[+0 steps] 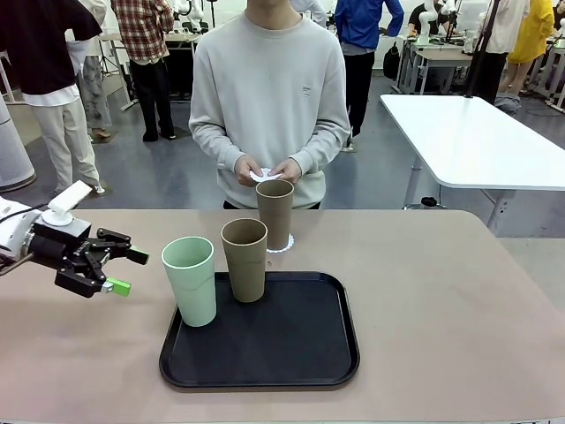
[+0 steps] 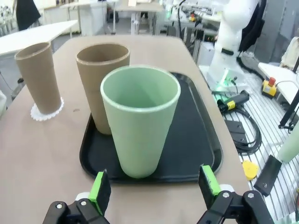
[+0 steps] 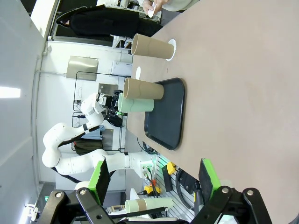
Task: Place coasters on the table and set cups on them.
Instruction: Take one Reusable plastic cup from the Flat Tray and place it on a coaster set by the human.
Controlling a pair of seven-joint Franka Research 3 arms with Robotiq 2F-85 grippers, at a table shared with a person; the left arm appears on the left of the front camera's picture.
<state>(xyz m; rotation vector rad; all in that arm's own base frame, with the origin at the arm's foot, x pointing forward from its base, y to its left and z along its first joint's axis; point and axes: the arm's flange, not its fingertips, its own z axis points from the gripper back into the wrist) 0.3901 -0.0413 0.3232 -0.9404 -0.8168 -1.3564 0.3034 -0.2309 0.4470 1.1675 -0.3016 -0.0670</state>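
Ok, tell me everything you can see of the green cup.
The green cup is a tall, tapered tumbler without a handle, pale mint, matte and empty. It stands upright on the left side of the black tray, close beside a brown cup. The open left gripper faces it without touching.

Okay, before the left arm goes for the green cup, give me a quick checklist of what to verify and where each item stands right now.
1. Left gripper open: ok.
2. Mint green cup upright on the black tray, centred between the left fingers in the wrist view: ok.
3. Room for a finger past the brown cup on the tray, which stands close by: cannot tell.
4. Free coaster laid out to receive it: not ok. The one coaster on the table is under the far brown cup; the person's hands hold white paper.
5. Right gripper open, away from the tray: ok.
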